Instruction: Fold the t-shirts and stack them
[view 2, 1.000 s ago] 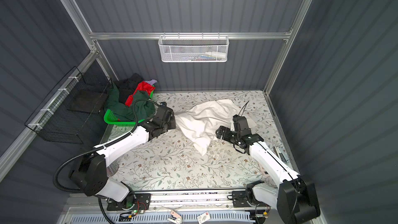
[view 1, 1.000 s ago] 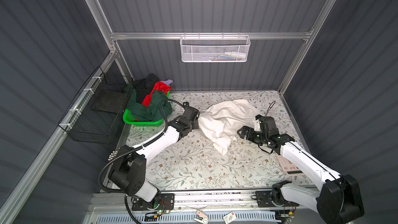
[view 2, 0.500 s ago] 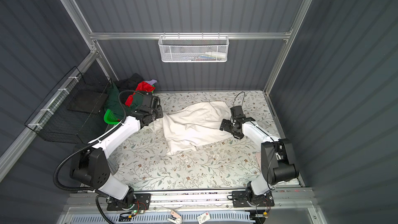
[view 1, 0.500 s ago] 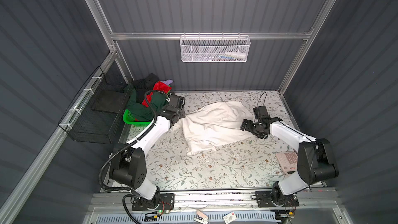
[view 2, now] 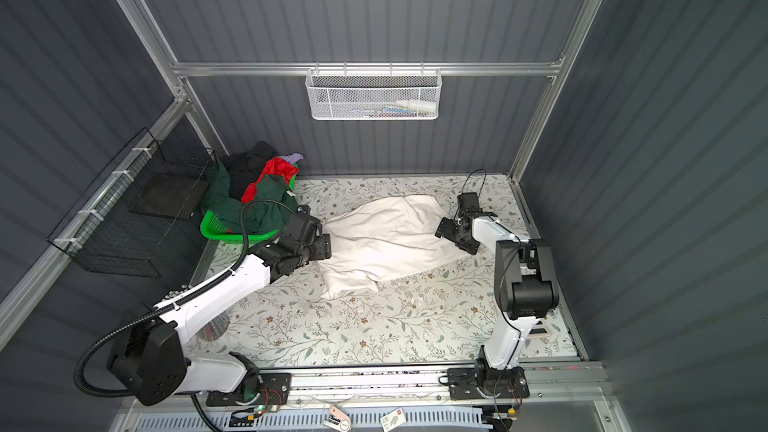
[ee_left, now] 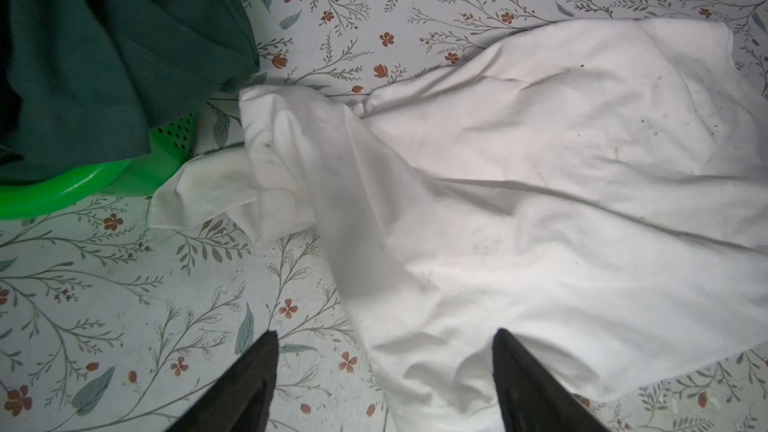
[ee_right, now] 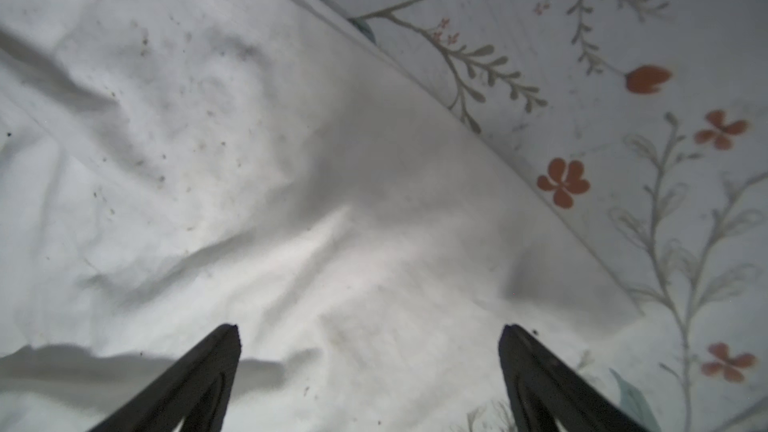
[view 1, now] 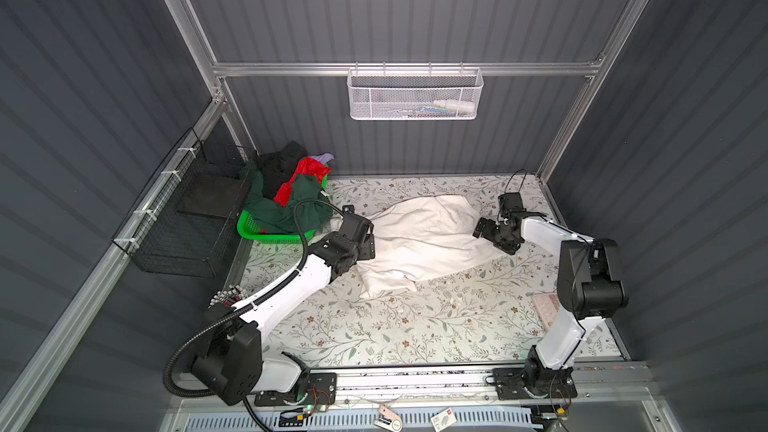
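The cream-white t-shirt [view 1: 419,238] [view 2: 386,238] lies spread and wrinkled on the floral table, its plain face up. At the shirt's left edge my left gripper [view 1: 370,238] [view 2: 325,248] stands open; in the left wrist view the gripper [ee_left: 384,338] holds nothing, and one fingertip [ee_left: 505,342] hovers over the cloth [ee_left: 519,201]. My right gripper [view 1: 492,238] [view 2: 454,238] [ee_right: 370,330] is open just above the shirt's right part [ee_right: 249,160], near its straight hem. Dark green [view 1: 299,205], red [view 1: 303,172], black [view 1: 278,164] and lavender [view 1: 324,157] t-shirts are heaped in the basket.
The green plastic basket [view 1: 266,236] stands at the back left corner, and a bunched sleeve of the white shirt [ee_left: 199,189] touches it. A black wire rack [view 1: 187,218] hangs on the left wall and a white mesh basket [view 1: 415,93] on the back wall. A pink pad [view 1: 544,305] lies at the right edge.
The white shirt went from a crumpled heap to a wider spread. My left gripper drew its edge toward the basket, let go and opened. The right arm swung toward the back right.
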You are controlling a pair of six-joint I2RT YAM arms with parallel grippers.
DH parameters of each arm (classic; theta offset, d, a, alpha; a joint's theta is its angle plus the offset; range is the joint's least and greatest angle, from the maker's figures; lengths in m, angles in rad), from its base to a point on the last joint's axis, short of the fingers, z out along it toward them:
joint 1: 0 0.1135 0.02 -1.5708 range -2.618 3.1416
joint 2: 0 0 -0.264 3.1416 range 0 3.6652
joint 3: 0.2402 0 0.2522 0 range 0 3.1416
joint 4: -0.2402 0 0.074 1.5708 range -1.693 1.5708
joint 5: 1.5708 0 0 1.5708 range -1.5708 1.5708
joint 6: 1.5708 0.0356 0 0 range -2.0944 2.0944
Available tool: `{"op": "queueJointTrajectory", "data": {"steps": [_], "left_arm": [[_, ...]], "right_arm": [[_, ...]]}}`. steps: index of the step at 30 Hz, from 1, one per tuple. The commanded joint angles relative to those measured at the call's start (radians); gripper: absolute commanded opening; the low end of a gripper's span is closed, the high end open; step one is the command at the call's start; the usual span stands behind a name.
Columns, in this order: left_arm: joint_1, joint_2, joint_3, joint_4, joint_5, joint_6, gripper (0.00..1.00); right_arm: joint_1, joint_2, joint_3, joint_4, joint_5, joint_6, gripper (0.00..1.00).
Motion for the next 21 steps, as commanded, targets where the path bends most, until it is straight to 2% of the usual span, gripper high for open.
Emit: {"op": "queueJointTrajectory", "data": {"steps": [1,7,10,11,16,17,21], "left_arm": [[0.002,-0.052,-0.007,-0.030,0.015,-0.025,0.83],[0.002,-0.101,-0.030,-0.047,0.005,-0.023,0.86],[0.002,-0.118,-0.042,-0.052,0.000,-0.020,0.87],[0.002,-0.123,-0.047,-0.054,-0.002,-0.019,0.87],[0.002,-0.148,-0.054,-0.059,-0.014,-0.016,0.88],[0.002,-0.150,-0.055,-0.058,-0.023,-0.011,0.88],[-0.013,-0.114,-0.007,-0.084,-0.011,0.061,0.84]], "right_arm": [[-0.005,0.057,0.039,-0.025,-0.023,0.004,0.96],[-0.013,0.119,0.104,-0.042,-0.045,0.005,0.82],[-0.012,0.135,0.131,-0.062,-0.052,-0.007,0.70],[-0.014,0.136,0.130,-0.058,-0.052,-0.011,0.63],[-0.035,0.127,0.135,-0.059,-0.056,-0.021,0.04],[-0.039,0.117,0.130,-0.061,-0.048,-0.020,0.00],[-0.081,-0.001,0.040,0.000,-0.025,0.014,0.00]]}}
